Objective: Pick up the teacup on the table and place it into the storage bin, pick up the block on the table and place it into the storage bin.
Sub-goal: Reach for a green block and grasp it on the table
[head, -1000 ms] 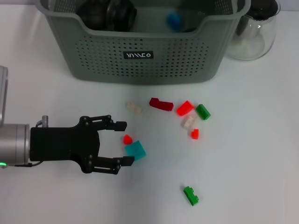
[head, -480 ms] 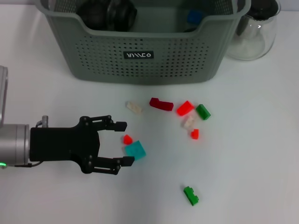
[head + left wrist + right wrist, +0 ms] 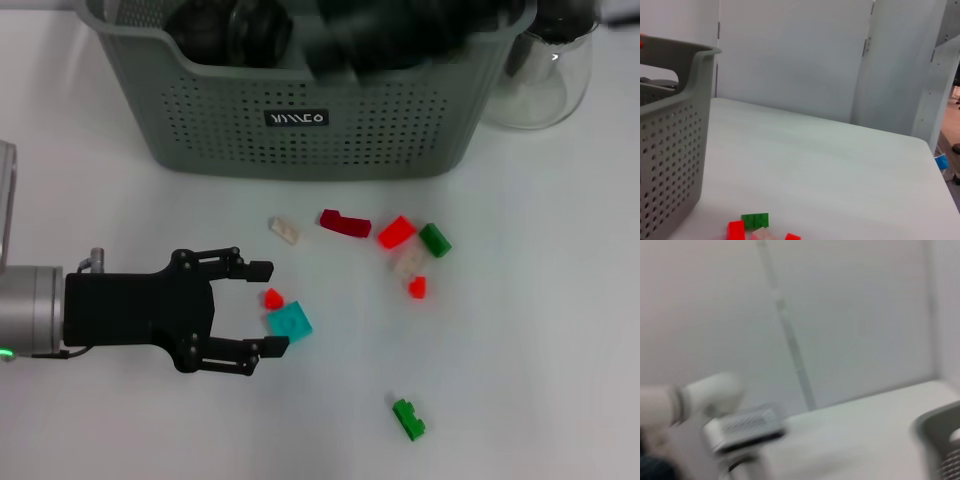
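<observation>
Two open fingers (image 3: 262,268) of left gripper (image 3: 266,307) flanking teal block (image 3: 289,321)

Grey-green perforated storage bin (image 3: 310,120) upright, apparently holding a dark teacup (image 3: 228,30).

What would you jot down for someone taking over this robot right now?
Left gripper: open, low over the table, its fingers flanking the small red block and the teal block.
Right gripper: a dark blur over the storage bin; cannot tell whether it is open or shut.
Done: dark items lie in the bin, too unclear to name; no teacup shows on the table.
Left: blocks on the table, namely cream, dark red, red, green, a pale one, small red and a lone green one.
</observation>
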Motion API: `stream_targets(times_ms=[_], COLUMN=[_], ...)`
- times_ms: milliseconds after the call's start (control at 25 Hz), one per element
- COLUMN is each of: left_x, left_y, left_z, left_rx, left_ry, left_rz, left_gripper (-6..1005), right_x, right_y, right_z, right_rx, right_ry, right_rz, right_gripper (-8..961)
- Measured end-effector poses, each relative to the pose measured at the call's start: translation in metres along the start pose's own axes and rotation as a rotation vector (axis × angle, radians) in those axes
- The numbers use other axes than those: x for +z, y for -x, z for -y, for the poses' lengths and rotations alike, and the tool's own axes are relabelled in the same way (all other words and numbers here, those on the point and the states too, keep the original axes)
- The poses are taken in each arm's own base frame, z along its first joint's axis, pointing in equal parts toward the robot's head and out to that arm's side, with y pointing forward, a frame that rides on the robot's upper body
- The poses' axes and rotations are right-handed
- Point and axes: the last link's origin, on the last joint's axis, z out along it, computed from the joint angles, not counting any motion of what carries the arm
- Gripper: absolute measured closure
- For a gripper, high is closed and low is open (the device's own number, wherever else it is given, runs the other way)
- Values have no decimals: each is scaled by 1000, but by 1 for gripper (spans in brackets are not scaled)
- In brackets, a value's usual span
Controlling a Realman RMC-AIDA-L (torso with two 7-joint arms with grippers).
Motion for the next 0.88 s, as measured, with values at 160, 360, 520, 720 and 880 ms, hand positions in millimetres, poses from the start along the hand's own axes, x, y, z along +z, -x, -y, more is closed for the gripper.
stream_targets(times_ms=[160,360,520,720,880], left_x=[0,0,0,1,0], left_y=[0,0,1,1,1], left_z=[-1,-1,-1,-2,-1], left_rx=[0,-1,-2,-6,-5], left_ry=[5,7,7,10,5], left_rz=[-1,2,3,0,3], left_gripper=[153,153,153,153,153], right_x=[-4,-5,-4,9,26], right_y=[-28,-70,-97,-111,-115], right_z=[-14,-12,1,4,-4], right_rx=[-4,116,193,217,167], right_ry=[104,127,40,35,91], right_rz=[-53,-213,-358,-451,-516], right_gripper=[229,232,235,237,237])
